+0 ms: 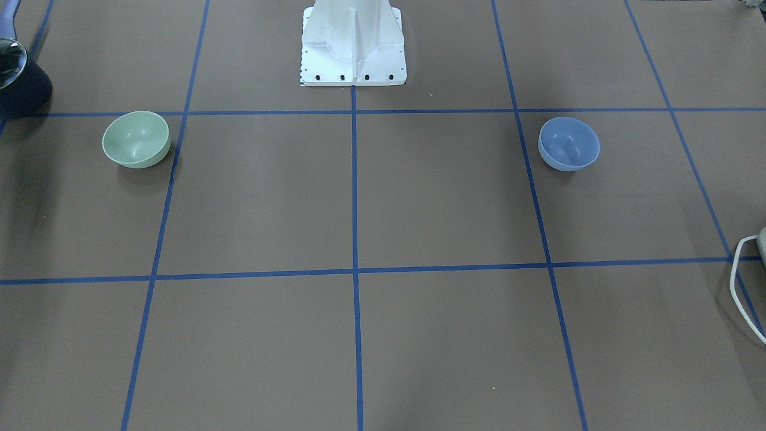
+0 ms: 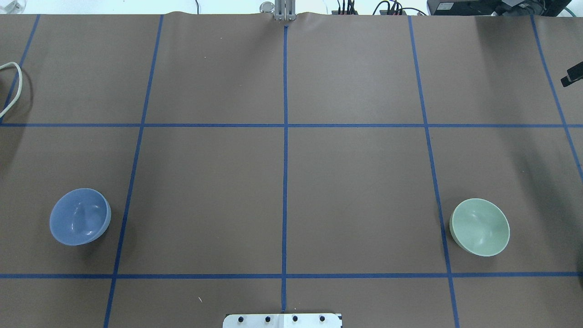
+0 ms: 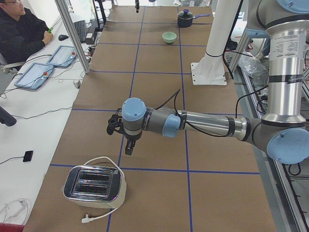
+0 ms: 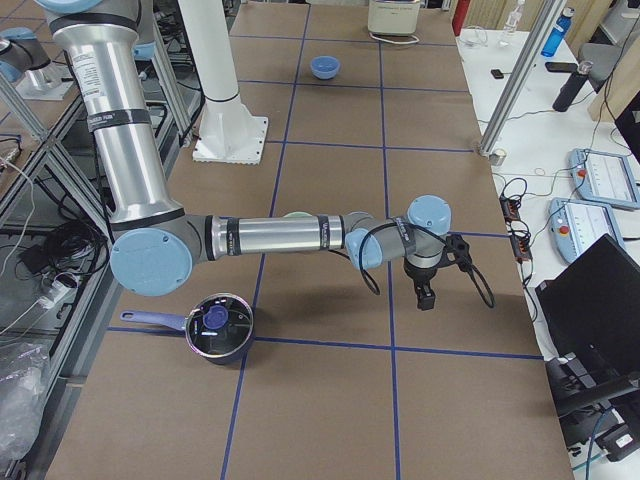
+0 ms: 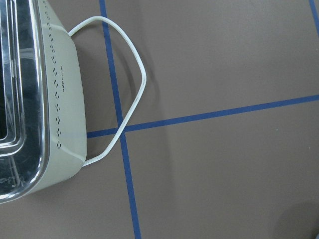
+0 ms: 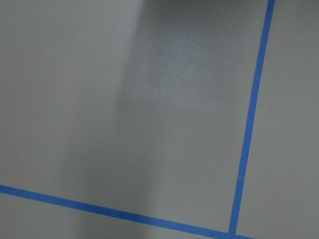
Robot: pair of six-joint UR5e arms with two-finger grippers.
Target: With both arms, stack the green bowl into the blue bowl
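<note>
Toaster [image 3: 94,188] and its white cord [image 5: 124,89] sit out around 10 o'clock from the blue bowl [image 2: 79,216], seen overhead. There's a lidded pot [image 4: 218,328] out past the green bowl [image 2: 479,226]. Blue's at 8 o'clock on the worktop [image 2: 355,182] and green's at 4. They're well apart, both round with mouths up. Left tool [image 3: 128,145] and right tool [image 4: 425,292] hang over the worktop, and both are wide open.

Overhead, front views opposed, sharing blue bowl [image 2: 80,217]; wrist views close, downward.
</note>
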